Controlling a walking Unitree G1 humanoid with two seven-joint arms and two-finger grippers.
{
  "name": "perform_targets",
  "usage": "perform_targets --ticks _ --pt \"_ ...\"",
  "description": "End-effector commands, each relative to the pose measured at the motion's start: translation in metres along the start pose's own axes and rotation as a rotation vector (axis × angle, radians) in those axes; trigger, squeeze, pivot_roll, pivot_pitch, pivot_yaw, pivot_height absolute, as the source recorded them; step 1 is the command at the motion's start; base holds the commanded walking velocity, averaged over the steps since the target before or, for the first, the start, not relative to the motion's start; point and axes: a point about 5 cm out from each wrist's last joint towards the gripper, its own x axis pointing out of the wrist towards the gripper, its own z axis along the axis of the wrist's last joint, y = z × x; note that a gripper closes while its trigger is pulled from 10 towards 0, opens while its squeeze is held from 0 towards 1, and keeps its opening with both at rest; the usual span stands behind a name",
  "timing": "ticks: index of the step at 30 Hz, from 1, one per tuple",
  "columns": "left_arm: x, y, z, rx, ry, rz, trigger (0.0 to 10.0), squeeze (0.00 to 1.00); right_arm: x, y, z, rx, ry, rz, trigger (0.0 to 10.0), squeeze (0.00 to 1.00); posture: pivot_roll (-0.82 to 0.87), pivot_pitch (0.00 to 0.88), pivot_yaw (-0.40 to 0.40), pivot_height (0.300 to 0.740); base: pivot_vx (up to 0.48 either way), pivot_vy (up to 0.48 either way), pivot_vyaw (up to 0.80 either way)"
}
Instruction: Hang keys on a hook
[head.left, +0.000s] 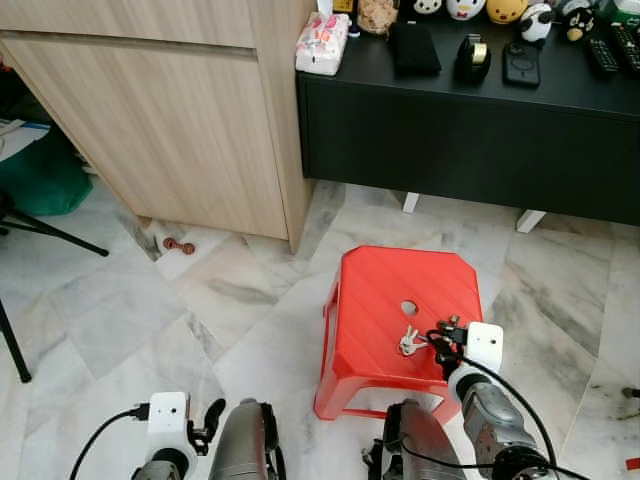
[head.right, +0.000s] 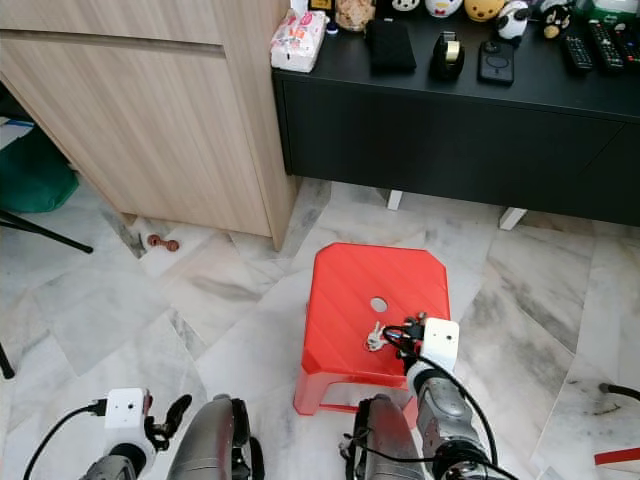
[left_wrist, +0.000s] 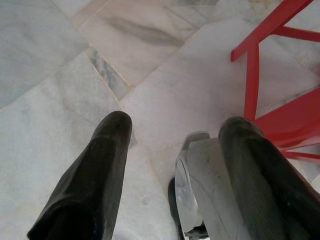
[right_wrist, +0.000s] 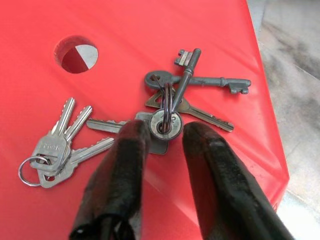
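The floor is pale grey-veined marble tile. At the far left a black stand leg crosses it beside something green. The left claw hangs low over the tiles, its two fingers spread wide around nothing, with a red leg of the stool just beside it. Ahead of that claw stands a light wood cabinet, and a small brown object lies on the floor at its foot.

To the right, a red plastic stool with a round hole in its seat stands on the tiles. The right claw is down at the seat's near edge, its fingers narrowly apart on either side of a ring of dark old-style keys, which lie flat on the seat; whether the fingertips touch the ring cannot be told. A second bunch of silver keys lies just beside that claw, to its left, on the near side of the hole.

Beyond the stool runs a low black worktop carrying a tissue pack, a black pouch, a tape dispenser, a phone, remotes and small toy figures.
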Motion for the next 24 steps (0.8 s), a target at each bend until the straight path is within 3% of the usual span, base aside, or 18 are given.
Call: perform_targets --ticks 1,5,6,14,18,19,24 --pt "-0.006 0.0 -0.009 -0.014 0.031 0.005 10.0 0.0 -0.004 -0.001 -0.011 0.003 0.024 -0.009 0.4 0.0 0.11 0.281 0.005 0.616 0.0 0.0 0.0" --pt "-0.006 0.0 -0.008 -0.014 0.025 0.002 10.0 0.0 -0.004 -0.002 -0.01 0.003 0.02 -0.012 0.7 0.0 0.11 0.285 0.008 0.616 0.0 0.0 0.0" --pt "-0.006 -0.001 -0.007 -0.013 0.023 -0.001 10.0 0.0 -0.004 -0.002 -0.009 0.004 0.017 -0.016 1.2 0.0 0.11 0.286 0.008 0.616 0.0 0.0 0.0" --pt "-0.007 -0.002 -0.007 -0.012 0.019 -0.008 10.0 0.0 -0.003 -0.003 -0.006 0.009 -0.002 -0.02 1.1 0.0 0.12 0.291 0.012 0.616 0.0 0.0 0.0" --pt "-0.007 -0.002 -0.007 -0.009 0.021 -0.009 10.0 0.0 -0.003 -0.003 -0.004 0.003 -0.018 -0.016 0.9 0.0 0.12 0.293 0.014 0.616 0.0 0.0 0.0" --pt "-0.007 -0.002 -0.007 -0.009 0.021 -0.009 10.0 0.0 -0.002 -0.002 -0.003 0.002 -0.021 -0.016 0.0 0.0 0.12 0.293 0.015 0.616 0.0 0.0 0.0" --pt "-0.006 -0.003 -0.006 -0.007 0.023 -0.013 10.0 0.0 -0.002 0.001 0.004 -0.029 -0.076 0.003 0.0 0.0 0.12 0.285 0.016 0.616 0.0 0.0 0.0"
